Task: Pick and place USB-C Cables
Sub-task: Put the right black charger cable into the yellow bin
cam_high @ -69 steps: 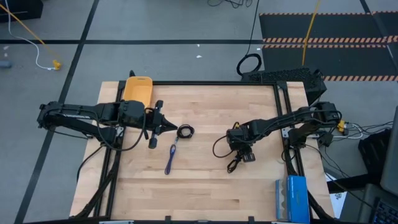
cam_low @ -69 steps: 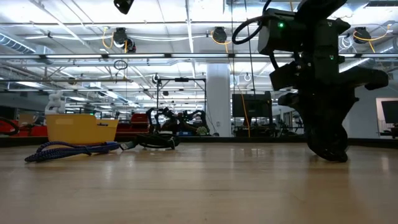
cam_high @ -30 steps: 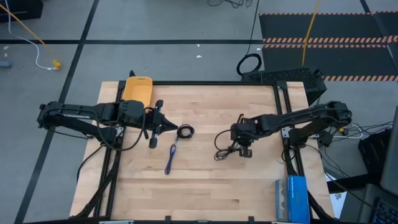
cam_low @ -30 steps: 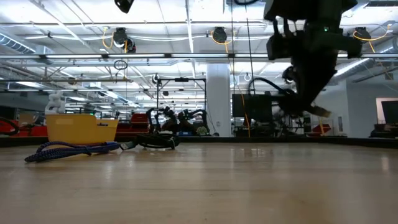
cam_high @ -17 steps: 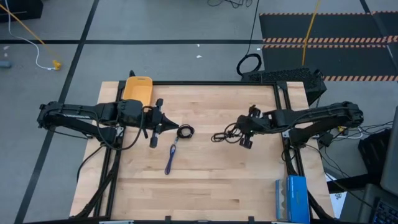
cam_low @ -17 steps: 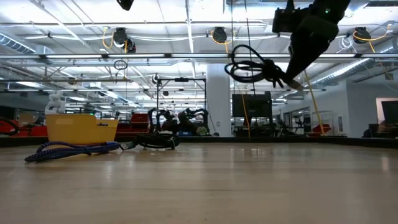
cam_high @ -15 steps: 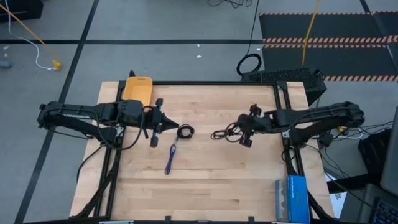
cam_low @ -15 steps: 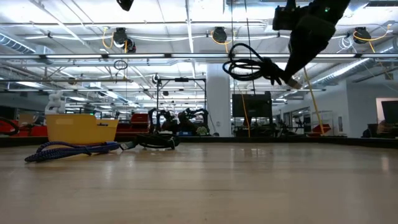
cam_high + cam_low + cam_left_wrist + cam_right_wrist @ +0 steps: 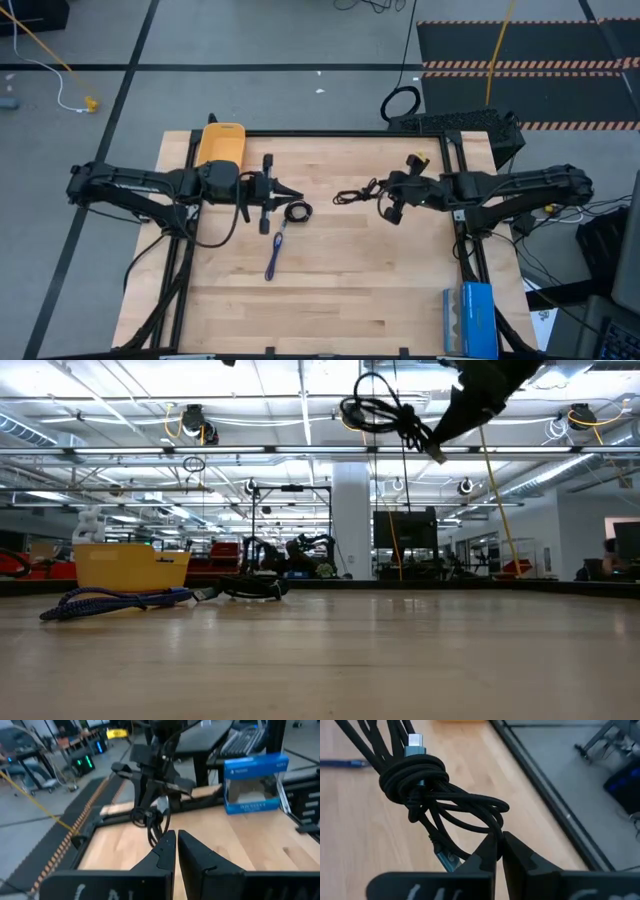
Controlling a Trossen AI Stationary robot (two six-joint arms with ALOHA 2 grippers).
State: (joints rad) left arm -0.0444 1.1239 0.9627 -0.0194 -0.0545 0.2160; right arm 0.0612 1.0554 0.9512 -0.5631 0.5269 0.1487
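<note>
Table (image 9: 330,290) from above: the right gripper (image 9: 378,190) hangs clenched on the loosely bundled black cable (image 9: 352,195), right of the coiled black cable (image 9: 298,212). The left gripper (image 9: 291,194) sits closed just beside that coil (holding nothing), with the blue-purple cable (image 9: 275,254) nearer the front edge. Low view: the bundle (image 9: 385,412) hangs high above the coil (image 9: 255,589). Right wrist view: fingers (image 9: 490,851) pinch the knotted strands (image 9: 435,790).

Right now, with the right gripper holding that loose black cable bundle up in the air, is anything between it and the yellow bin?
The left gripper blocks the air path from the loosely bundled black cable in the right gripper to the yellow plastic bin. The left gripper reaches across that line, over the small round black coil.
</note>
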